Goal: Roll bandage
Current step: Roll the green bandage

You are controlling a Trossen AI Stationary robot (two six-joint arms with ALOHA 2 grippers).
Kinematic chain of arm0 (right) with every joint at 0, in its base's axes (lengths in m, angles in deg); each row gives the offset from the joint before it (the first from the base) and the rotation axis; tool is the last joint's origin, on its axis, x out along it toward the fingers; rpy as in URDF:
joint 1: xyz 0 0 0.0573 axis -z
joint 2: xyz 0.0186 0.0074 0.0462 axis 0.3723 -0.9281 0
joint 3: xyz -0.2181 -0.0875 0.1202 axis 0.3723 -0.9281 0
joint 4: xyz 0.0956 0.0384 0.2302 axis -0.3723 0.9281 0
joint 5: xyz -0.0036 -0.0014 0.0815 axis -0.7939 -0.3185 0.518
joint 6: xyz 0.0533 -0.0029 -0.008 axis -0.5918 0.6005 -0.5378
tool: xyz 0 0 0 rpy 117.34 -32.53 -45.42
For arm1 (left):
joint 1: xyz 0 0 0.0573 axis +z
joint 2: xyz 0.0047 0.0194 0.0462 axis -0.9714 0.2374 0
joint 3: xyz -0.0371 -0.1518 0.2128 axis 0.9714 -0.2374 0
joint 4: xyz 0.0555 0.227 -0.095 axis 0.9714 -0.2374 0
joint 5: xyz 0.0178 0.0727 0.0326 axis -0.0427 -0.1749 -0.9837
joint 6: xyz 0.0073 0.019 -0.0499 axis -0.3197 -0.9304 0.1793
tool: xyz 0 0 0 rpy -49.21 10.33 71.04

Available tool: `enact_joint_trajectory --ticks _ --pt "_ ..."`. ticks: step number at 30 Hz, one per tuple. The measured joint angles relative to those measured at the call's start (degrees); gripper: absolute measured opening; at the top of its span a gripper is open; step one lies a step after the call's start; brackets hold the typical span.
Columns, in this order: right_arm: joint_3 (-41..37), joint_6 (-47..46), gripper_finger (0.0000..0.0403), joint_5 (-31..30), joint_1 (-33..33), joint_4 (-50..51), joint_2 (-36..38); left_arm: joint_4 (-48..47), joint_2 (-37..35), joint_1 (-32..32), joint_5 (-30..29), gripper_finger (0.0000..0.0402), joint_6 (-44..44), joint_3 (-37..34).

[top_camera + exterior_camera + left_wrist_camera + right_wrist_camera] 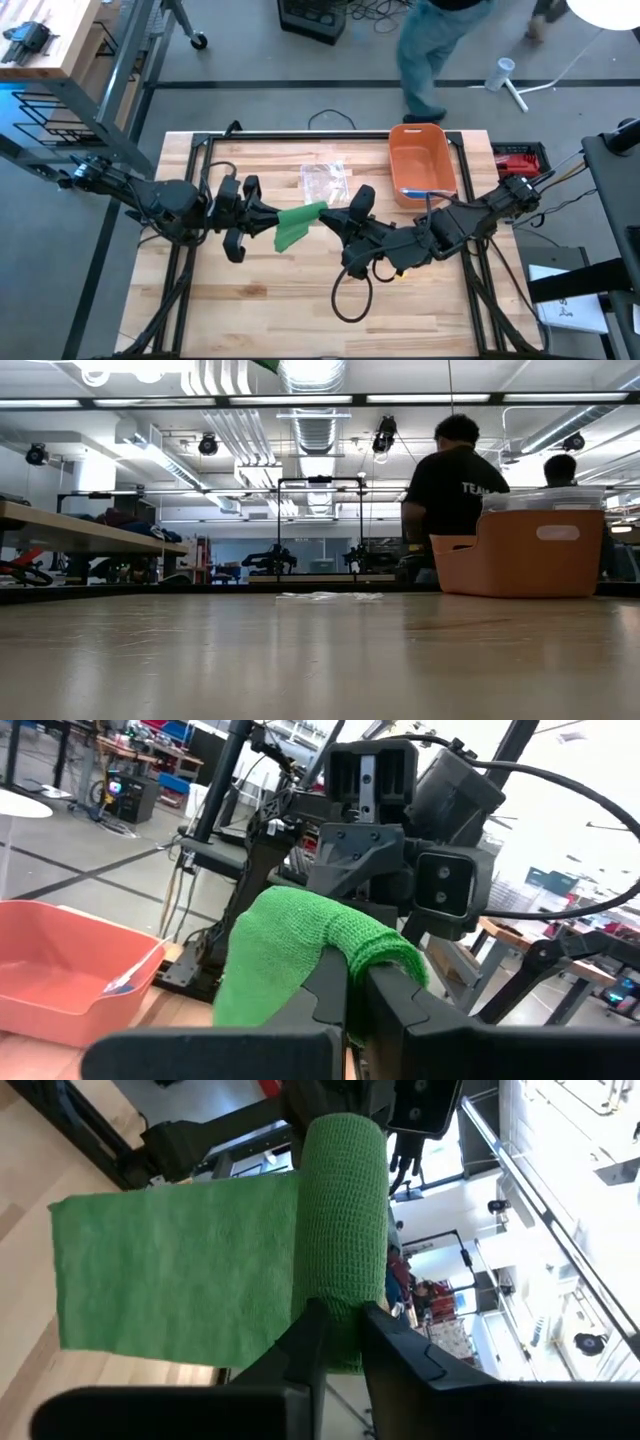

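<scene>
While both grippers, left (268, 213) and right (335, 217), pinch the green bandage (296, 225) above mid-table, rolling is underway; next the right must regrip and wind.

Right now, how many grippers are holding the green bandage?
2. The left gripper holds one end of the green bandage above the table's middle; the right gripper holds the other end.

Mid-table is crowded: the left gripper (268, 215) and right gripper (335, 217) hold the green bandage nose to nose, leaving a short gap between them. Behind lie a clear plastic wrapper (326, 182) and an orange bin (421, 160). A black cable loop (352, 296) lies toward the front; bare wood on either side of it stays passable.
</scene>
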Motion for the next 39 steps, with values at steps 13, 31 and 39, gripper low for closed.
enact_joint_trajectory --ticks 13,31,39 --pt "0.1 0.2 0.0001 -4.4 0.0 0.0 0.0 2.8 0.2 0.0 1.4 0.0002 0.0 0.0" --pt "0.6 -17.5 0.0054 -4.2 -0.7 0.8 0.3 3.0 0.2 0.0 1.7 0.0002 -10.5 0.0" --pt "0.6 -40.2 0.0155 -0.6 -1.6 0.2 1.9 5.2 0.5 -0.1 2.2 0.0002 -20.4 0.1"
